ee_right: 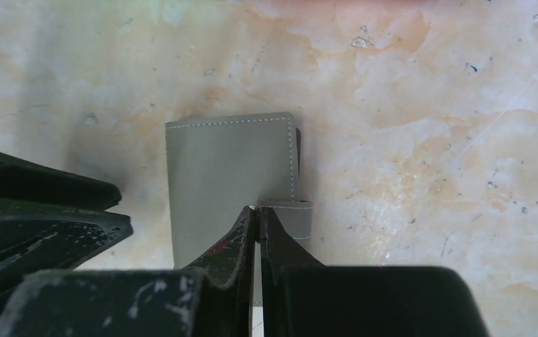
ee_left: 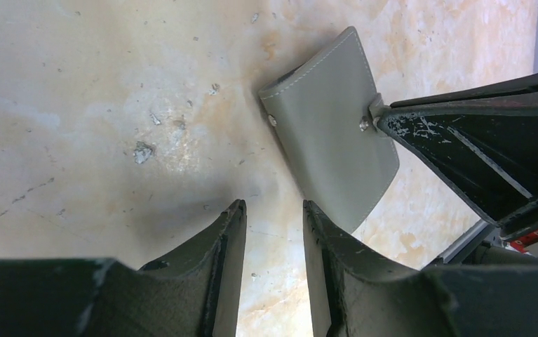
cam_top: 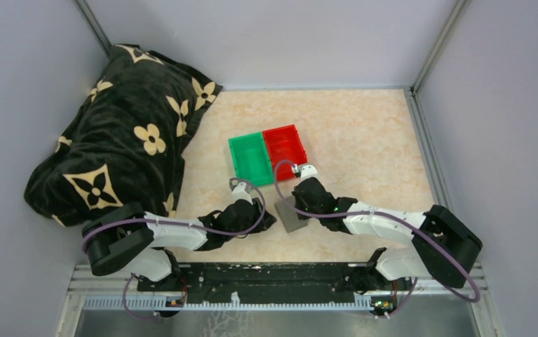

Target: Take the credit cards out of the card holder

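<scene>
Early in the job, by the look of it: getting the card holder open, with no credit cards showing in any view, presumably tucked inside. Lies folded shut, grey outer face up, flat on the tabletop, toward the near edge and between the two arms. Sits well apart from the green bin and red bin, set side by side farther back, and from the dark flowered blanket heaped at far left.

Right claw: closed tight, with tips together on the clasp tab wrapped over one edge of the holder. From the left wrist view, pinches right beside the snap stud. Reads as a grip on the tab alone, not on the body of the holder.

Left claw: parted, with nothing between the fingers. Hangs low over bare tabletop just left of the holder, without touching it.

Next, most likely: pull the tab up and away to pop the snap, then swing the cover over. Calls for a hold-down against lifting or sliding along with the tab, a job suited to the left claw, either pressing on the free side or pinching it. Needs a peel off the stud rather than a flat drag across the surface. Risks losing so thin a tab from between the tips. Leaves the cards themselves for later, once both slotted panels lie open and reachable.
</scene>
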You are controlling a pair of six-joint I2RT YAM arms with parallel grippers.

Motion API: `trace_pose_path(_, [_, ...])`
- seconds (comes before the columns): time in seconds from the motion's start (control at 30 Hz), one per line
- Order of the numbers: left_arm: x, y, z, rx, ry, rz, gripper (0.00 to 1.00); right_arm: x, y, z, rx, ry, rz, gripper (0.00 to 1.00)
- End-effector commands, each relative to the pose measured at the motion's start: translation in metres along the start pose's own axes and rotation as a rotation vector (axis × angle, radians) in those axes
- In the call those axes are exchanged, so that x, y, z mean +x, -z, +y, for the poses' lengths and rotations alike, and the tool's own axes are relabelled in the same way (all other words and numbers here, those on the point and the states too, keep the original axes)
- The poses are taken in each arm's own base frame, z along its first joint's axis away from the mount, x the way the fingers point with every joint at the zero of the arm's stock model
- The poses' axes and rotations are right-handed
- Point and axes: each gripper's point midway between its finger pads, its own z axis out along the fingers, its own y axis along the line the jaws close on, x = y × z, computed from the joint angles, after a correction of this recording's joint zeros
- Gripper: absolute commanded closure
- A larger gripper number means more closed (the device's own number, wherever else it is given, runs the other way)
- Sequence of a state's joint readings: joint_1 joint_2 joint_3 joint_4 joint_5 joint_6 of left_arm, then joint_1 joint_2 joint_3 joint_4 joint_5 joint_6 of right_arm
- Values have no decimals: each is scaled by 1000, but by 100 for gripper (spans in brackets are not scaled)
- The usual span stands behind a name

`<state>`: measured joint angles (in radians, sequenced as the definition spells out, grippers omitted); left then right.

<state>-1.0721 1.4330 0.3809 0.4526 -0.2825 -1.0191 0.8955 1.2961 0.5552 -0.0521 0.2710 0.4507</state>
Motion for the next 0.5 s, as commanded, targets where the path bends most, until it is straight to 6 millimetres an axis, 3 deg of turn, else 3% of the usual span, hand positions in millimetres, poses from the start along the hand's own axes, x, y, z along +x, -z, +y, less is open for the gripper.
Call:
trace_pose_path(0.0, [-6,6,-29,94,-30,5,57,-21,18,23,-160,-95,-47,100])
trace_pose_path(0.27, [-16,7,-61,174,-36,-5,56,-32,36,28,-294,-205,-70,100])
trace_pose_path(0.4, [-21,12,-70,207,-37,-13,52,-52,57,40,-380,-197,-131,100])
trace_pose_path(0.47, [-27,18,-74,221,-40,-36,17,-66,67,42,-393,-192,-167,100])
